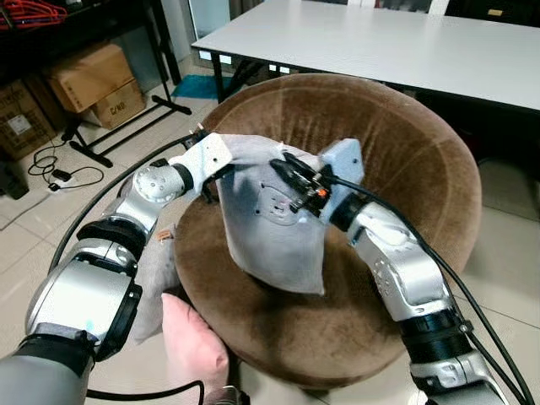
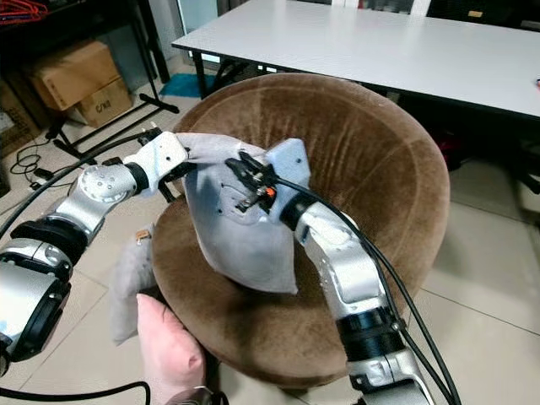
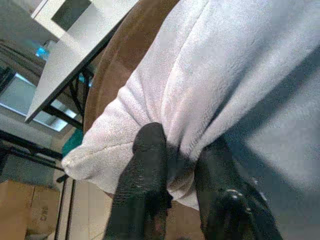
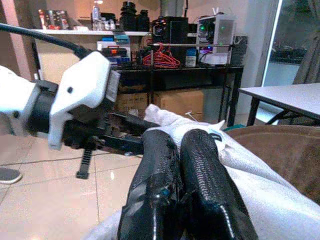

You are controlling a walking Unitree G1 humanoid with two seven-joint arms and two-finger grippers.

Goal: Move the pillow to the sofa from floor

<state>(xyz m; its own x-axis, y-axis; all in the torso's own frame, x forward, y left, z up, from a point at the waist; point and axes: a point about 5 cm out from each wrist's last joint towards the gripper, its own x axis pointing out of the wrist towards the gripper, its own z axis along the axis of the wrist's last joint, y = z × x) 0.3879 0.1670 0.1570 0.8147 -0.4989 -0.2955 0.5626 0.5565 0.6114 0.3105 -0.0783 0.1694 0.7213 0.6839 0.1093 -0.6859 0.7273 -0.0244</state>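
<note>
A pale grey pillow [image 1: 274, 228] hangs from my grippers above the seat of the round brown sofa [image 1: 405, 152], its lower end free. My left gripper [image 1: 221, 169] is shut on the pillow's upper left corner; in the left wrist view the fingers [image 3: 147, 165] pinch a fold of the pillow [image 3: 225, 65]. My right gripper [image 1: 283, 164] reaches in from the right and is shut at the pillow's top edge, near the middle. In the right wrist view its fingers [image 4: 200, 170] lie pressed together on the fabric. The pillow's upper right corner [image 1: 344, 156] sticks up behind that wrist.
A second grey cushion or cloth [image 2: 126, 283] lies by the sofa's left side on the floor. A pink pillow [image 2: 169, 350] is at the sofa's front left rim. A white table [image 1: 405, 42] stands behind, with cardboard boxes [image 1: 93, 80] and cables [image 1: 55, 173] at the left.
</note>
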